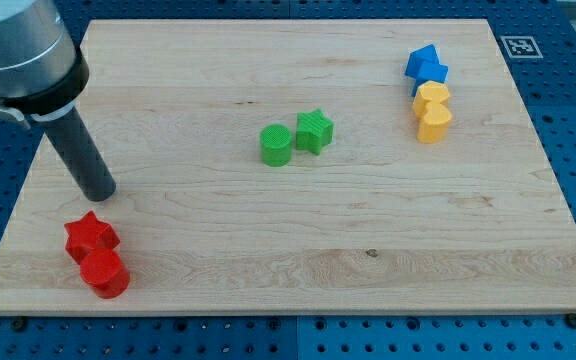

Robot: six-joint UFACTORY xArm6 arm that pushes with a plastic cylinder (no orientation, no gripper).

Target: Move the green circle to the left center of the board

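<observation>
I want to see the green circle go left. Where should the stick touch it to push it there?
No gripping here: my tip only pushes. Best to press the green circle's right side wall and slide it toward the view's left. The green star sits right against that side, so I would probably slip in from the view's bottom. My tip is now far left, above the red star.

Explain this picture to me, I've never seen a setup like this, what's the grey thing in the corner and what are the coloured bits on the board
The grey thing is a robot arm ending in a dark rod. Its lower end, my tip, pushes blocks; it holds nothing. One camera looks down at a wooden board. Near the middle sit a green circle and a green star, side by side. At the view's bottom left are a red star and a red round block, just below my tip. At the top right sit two blue blocks and two yellow blocks. My tip is far left of the green circle.
</observation>
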